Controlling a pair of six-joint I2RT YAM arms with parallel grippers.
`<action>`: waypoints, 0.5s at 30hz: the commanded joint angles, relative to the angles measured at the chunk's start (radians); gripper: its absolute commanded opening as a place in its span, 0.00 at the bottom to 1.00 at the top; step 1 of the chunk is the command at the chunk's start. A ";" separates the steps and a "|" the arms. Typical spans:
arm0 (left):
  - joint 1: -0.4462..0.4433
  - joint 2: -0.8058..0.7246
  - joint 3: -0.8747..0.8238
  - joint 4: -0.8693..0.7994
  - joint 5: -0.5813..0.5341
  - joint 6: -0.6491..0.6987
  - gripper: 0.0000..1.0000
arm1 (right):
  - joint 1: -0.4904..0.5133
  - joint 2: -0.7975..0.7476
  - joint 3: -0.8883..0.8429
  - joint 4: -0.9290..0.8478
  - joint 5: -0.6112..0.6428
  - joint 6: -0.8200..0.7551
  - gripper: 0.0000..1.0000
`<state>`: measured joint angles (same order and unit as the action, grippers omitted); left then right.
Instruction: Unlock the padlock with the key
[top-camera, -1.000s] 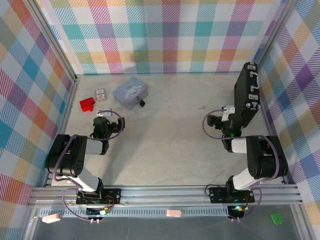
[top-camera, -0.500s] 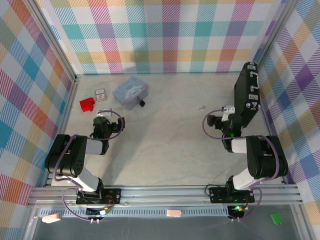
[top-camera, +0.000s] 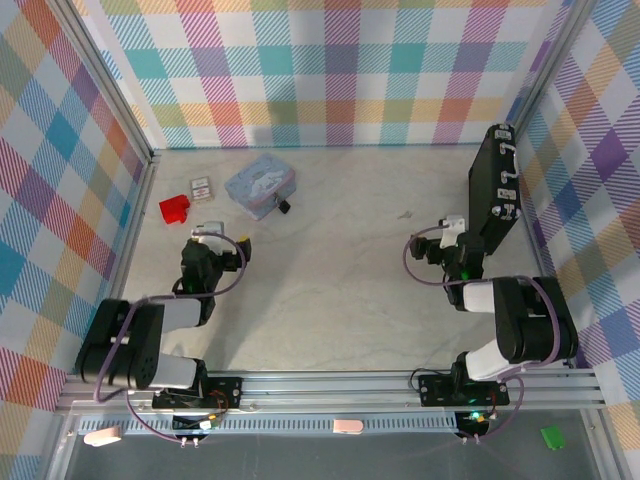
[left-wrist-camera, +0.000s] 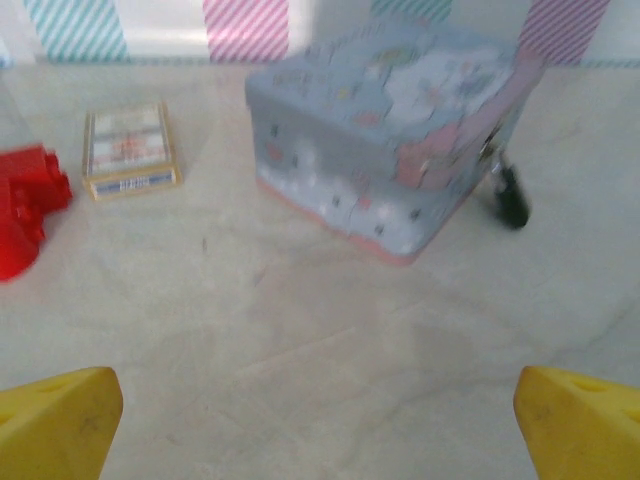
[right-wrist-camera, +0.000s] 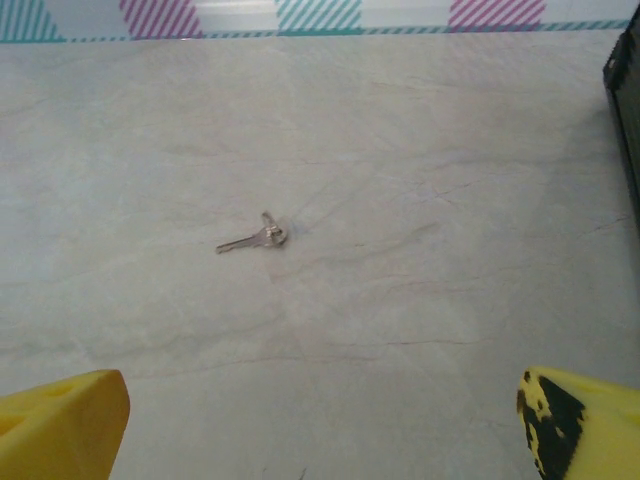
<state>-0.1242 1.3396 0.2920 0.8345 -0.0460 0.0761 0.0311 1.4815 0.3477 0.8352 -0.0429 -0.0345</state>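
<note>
The padlock (left-wrist-camera: 510, 195) sat just beside the tin (left-wrist-camera: 390, 130). The key (right-wrist-camera: 255, 238) lay flat on the desk (right-wrist-camera: 450, 150), well apart. Left tool (left-wrist-camera: 320, 425) and right tool (right-wrist-camera: 320, 425) gaped empty. The thin key might skid when pinched.

A pale, faintly veined bench (top-camera: 330, 260) lies in the middle. Plaid walls in pink, teal, orange, purple and yellow stand on three sides of it: the back wall (top-camera: 330, 70) at 12 o'clock, the left wall (top-camera: 50, 200) at 9, the right wall (top-camera: 600, 190) at 3. Silvery metal posts (top-camera: 108, 85) run down the corners at 11 and 1. At 6 o'clock, ribbed aluminium rails (top-camera: 330, 383) edge the bench. The light is even and soft, and the shadows are faint.
</note>
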 joint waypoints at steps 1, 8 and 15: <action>-0.031 -0.125 0.013 -0.102 -0.031 0.010 1.00 | 0.028 -0.091 -0.009 -0.011 -0.052 -0.055 0.99; -0.042 -0.405 0.190 -0.506 0.130 -0.206 1.00 | 0.124 -0.333 0.092 -0.400 -0.160 -0.054 0.99; -0.042 -0.465 0.414 -0.945 0.039 -0.518 1.00 | 0.141 -0.662 0.226 -0.761 -0.185 0.185 0.99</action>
<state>-0.1612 0.8906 0.6441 0.1726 0.0322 -0.2756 0.1722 0.9104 0.5014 0.2947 -0.2260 0.0265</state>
